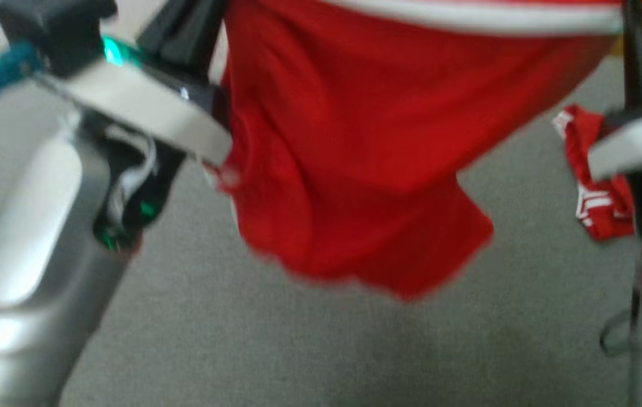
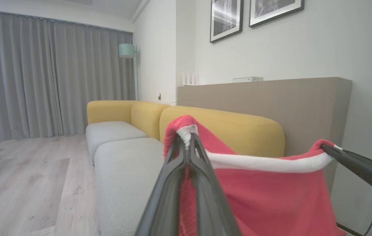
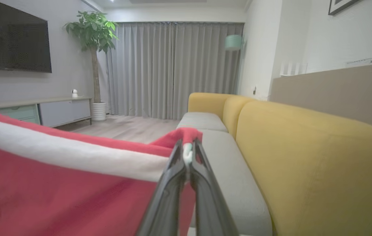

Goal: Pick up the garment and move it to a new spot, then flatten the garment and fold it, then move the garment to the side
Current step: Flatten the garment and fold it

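Observation:
The garment (image 1: 354, 141) is red with a white band along its top edge. It hangs stretched between my two grippers above the grey sofa seat (image 1: 298, 350), its lower part drooping in folds. In the left wrist view my left gripper (image 2: 187, 139) is shut on one end of the band of the garment (image 2: 271, 196). In the right wrist view my right gripper (image 3: 187, 147) is shut on the other end of the garment (image 3: 58, 183). The right gripper's fingertips (image 2: 328, 149) also show in the left wrist view, pinching the band. Another red and white garment lies on the seat beside the right arm.
The sofa has a yellow backrest (image 3: 320, 157) and grey seat cushions (image 2: 123, 170). A beige panel (image 2: 271, 98) stands behind it against the wall. Wooden floor (image 2: 22, 183), grey curtains (image 3: 172, 68), a potted plant (image 3: 94, 49) and a low cabinet (image 3: 51, 111) lie further off.

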`<state>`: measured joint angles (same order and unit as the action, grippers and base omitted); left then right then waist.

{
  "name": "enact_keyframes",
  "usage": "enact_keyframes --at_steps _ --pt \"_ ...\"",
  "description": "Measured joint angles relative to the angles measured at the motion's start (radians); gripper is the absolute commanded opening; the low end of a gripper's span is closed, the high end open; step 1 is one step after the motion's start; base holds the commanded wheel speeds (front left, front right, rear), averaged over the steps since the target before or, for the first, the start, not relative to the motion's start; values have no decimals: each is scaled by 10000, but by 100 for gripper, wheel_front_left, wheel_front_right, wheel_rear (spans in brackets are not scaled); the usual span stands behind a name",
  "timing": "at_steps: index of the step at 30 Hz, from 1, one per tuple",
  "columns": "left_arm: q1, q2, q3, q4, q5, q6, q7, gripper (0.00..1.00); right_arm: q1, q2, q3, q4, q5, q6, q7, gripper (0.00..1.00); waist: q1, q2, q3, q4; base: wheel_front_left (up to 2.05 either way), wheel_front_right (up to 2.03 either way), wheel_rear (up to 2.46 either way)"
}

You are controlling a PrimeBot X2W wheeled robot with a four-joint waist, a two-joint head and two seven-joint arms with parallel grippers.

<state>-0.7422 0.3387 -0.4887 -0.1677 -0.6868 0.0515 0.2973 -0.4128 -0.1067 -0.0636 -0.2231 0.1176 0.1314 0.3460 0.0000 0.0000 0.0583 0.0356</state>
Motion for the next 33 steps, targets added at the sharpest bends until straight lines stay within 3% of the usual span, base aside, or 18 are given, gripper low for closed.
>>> enact_keyframes --at_steps 3,9,13,22,27,33 --pt "-952 -67 42 815 119 -182 -92 0 -1468 -2 6 1047 -48 0 -4 0 3 0 705 -82 0 0 0" --pt "-3232 -627 328 2472 453 -543 -938 0 -4950 -17 -174 2976 -974 0 -1011 0 4 0 2144 -250 0 0 0" --pt "-3951 -838 389 3390 556 -727 -1421 0 -5988 61 -128 4002 -1413 0 -1666 0 4 0 3030 -333 0 0 0" --pt "-2466 -1055 -15 4773 616 -1060 -2479 0 -4877 357 -198 5983 -1576 0 -2880 0 4 -1 4410 -466 0 0 0" --pt "-1010 -1152 -88 4694 355 -1145 -3310 0 -3778 382 -151 6236 -943 0 -3423 0 -4 0 4197 -459 0 0 0" --pt "1011 -1070 -382 3793 339 -1076 -3937 0 -1893 430 -109 5626 -355 0 -3651 0 -3 0 3482 -370 0 0 0"
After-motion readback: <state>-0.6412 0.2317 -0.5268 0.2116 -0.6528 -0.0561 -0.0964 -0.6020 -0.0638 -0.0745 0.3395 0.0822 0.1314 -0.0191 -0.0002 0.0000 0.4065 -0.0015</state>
